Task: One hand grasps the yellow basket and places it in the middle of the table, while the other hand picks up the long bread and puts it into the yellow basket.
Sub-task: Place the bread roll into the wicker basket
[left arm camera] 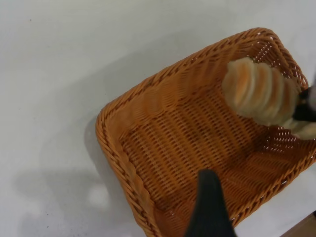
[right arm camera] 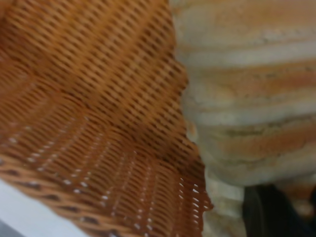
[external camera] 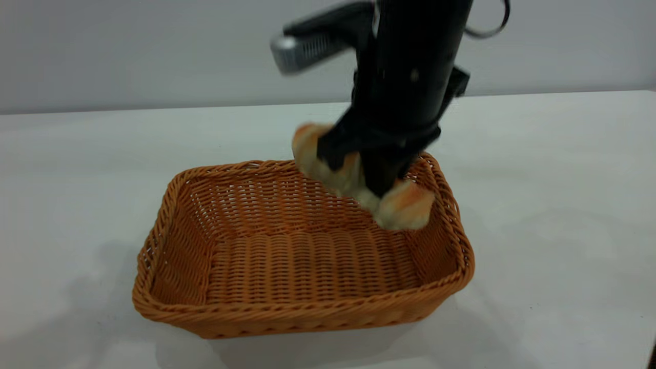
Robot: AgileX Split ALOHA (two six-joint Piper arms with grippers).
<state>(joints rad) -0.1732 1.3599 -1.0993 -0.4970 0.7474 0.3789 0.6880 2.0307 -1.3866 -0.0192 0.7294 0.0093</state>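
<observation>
White table (external camera: 564, 205) bears the yellow basket (external camera: 287, 312) mid-surface, where the right gripper (external camera: 382, 187) pinches the long bread (external camera: 405, 207), seemingly soft, at mid-length; left gripper (left arm camera: 210, 207) state untellable.

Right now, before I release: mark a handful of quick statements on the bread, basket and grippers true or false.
1. The right gripper is shut on the long bread. True.
2. The bread lies flat on the basket floor. False: it hangs tilted above the floor.
3. The yellow basket stands upright on the table. True.
4. The basket holds a second loaf. False: nothing else is inside.
5. The left gripper grips the rim. False: one left finger shows over the basket, touching nothing.
</observation>
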